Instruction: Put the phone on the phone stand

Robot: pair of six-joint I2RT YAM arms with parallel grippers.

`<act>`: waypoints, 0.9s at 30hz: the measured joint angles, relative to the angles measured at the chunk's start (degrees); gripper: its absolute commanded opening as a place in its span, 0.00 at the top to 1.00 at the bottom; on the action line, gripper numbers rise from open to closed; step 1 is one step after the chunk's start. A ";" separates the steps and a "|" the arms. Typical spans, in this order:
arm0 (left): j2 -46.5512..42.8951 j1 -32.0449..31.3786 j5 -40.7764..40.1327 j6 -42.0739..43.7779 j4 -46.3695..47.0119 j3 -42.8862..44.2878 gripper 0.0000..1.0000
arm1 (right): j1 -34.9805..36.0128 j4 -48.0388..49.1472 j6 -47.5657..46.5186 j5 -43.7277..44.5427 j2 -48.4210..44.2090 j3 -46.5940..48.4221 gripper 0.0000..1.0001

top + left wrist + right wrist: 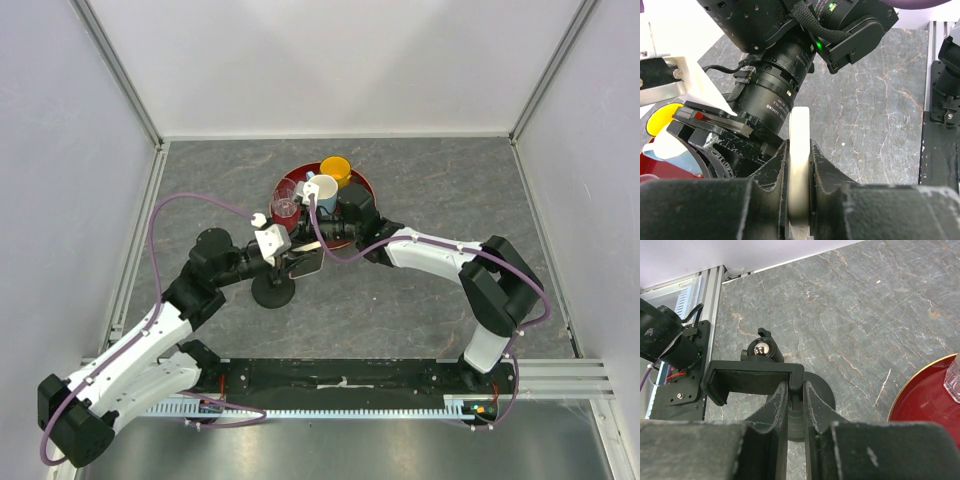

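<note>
The left hand (pixel 799 150) is clamped on the phone (pixel 799 125), its two fingers pressed flat against either face. In the left wrist view only the phone's pale edge shows, standing upright between them. From above, the phone hangs off the worktop (pixel 430 190) in this hand, just above and beside the round base (pixel 272 292) of the phone stand (pixel 752 380).

The right hand (pixel 796 395) reaches in from the opposite side and is closed tight on the stand. Its fingers pinch a thin black part just behind the flat holder at the top. A shiny ball joint (pixel 760 350) sits right behind the holder, and the base rests on the grey stone-patterned worktop below. The two hands are close together, nearly facing each other.

A red tray (pixel 925 405) lies just beyond them, carrying a clear glass (pixel 952 377), a yellow cup (pixel 336 168) and a white mug (pixel 322 187).
</note>
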 measured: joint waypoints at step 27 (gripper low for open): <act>0.98 5.51 1.25 -8.33 4.28 -2.80 0.98 | -2.47 -1.73 -7.76 -7.72 0.46 0.20 1.00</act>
